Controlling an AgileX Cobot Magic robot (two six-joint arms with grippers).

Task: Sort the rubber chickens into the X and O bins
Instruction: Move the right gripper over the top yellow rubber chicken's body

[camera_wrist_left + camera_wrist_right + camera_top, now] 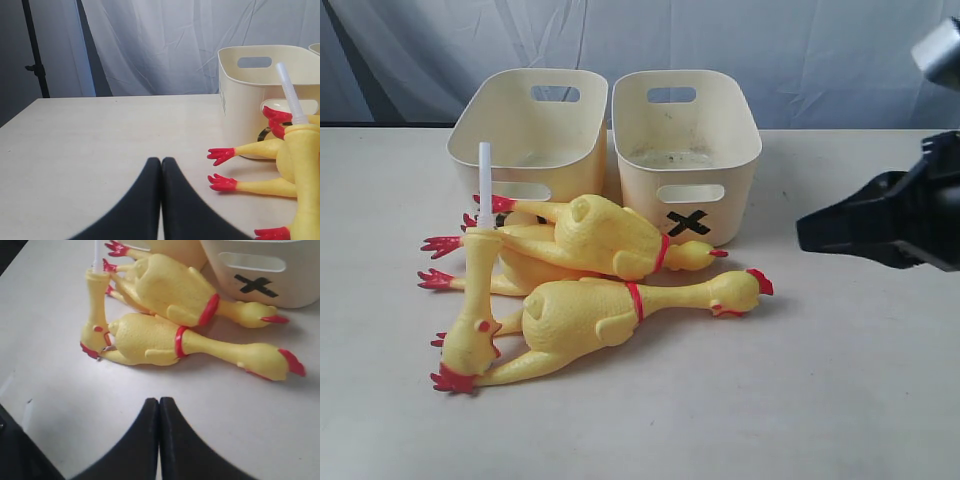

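Table (840,400): pale top that carries the X bin and everything else.
X bin (638,205): cream tub with slot handles, upright at the back of the table, black X on its front wall.
Second bin (520,135): matching tub touching or just beside the X bin, on its left in the exterior view. Its mark is mostly hidden by chicken feet; only a curved black bit shows.
Right gripper (159,401): black, clenched with the fingers pressed together and nothing between them. It is well apart from the X bin, on the side away from the second bin.
Left gripper (161,160): clenched and empty, well above the table, beyond the second bin from the X bin.
Front chicken (590,315): lying on its side, farthest forward of the X bin, head below the X.
Back chicken (605,235): lying against the X bin's front, beak just under the X.
Third chicken (515,275): mostly hidden between those two, legs pointing away from the X bin.
Small chicken (480,300): head down on the table, leaning on the pile's end away from the X bin.
Tube (485,170): white, pointing up from the small chicken, in front of the second bin.
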